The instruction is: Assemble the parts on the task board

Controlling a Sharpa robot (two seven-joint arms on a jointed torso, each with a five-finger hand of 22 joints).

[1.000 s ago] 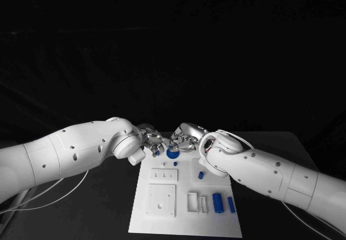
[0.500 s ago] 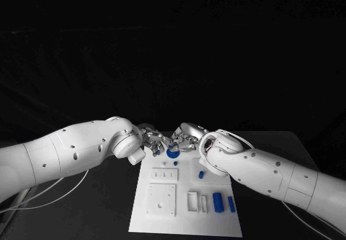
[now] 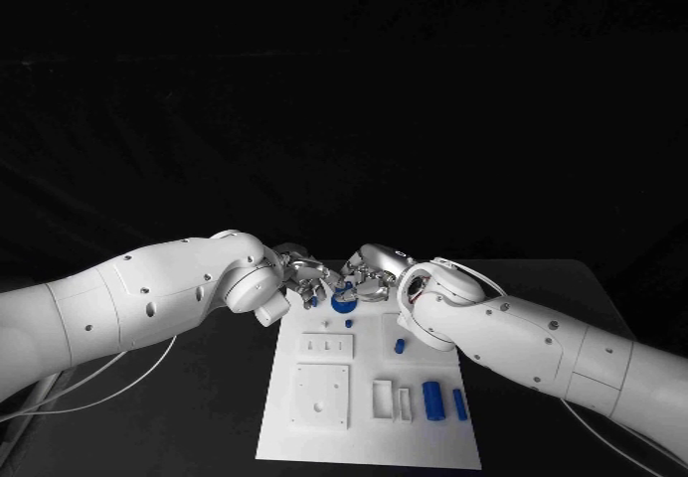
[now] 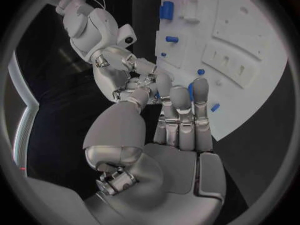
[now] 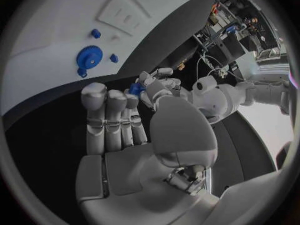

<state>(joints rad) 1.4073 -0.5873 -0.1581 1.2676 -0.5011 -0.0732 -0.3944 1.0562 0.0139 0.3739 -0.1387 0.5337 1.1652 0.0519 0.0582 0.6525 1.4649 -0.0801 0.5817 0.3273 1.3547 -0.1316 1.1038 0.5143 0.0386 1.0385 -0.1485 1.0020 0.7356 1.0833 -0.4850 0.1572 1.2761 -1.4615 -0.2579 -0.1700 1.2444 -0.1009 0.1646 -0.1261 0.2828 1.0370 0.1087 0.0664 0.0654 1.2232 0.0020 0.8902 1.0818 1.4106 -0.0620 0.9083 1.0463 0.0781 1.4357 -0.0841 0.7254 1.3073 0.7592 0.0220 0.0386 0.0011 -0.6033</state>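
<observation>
The white task board lies lengthwise in the middle of the black table. My left hand and right hand meet fingertip to fingertip above its far end. A small blue part sits between them. In the right wrist view it lies between the right hand's thumb and fingertip, with the left hand's fingertips on it too. In the left wrist view the left hand faces the right hand. A blue gear lies flat on the board under the hands.
Several blue pieces are on the board: a short peg, a small cylinder and two longer cylinders at the near right. White blocks are on the board's left half. Cables trail on the table at the left.
Both hands stay together at the board's far end and have barely shifted. About as much of the blue gear shows beneath them as one second ago.
</observation>
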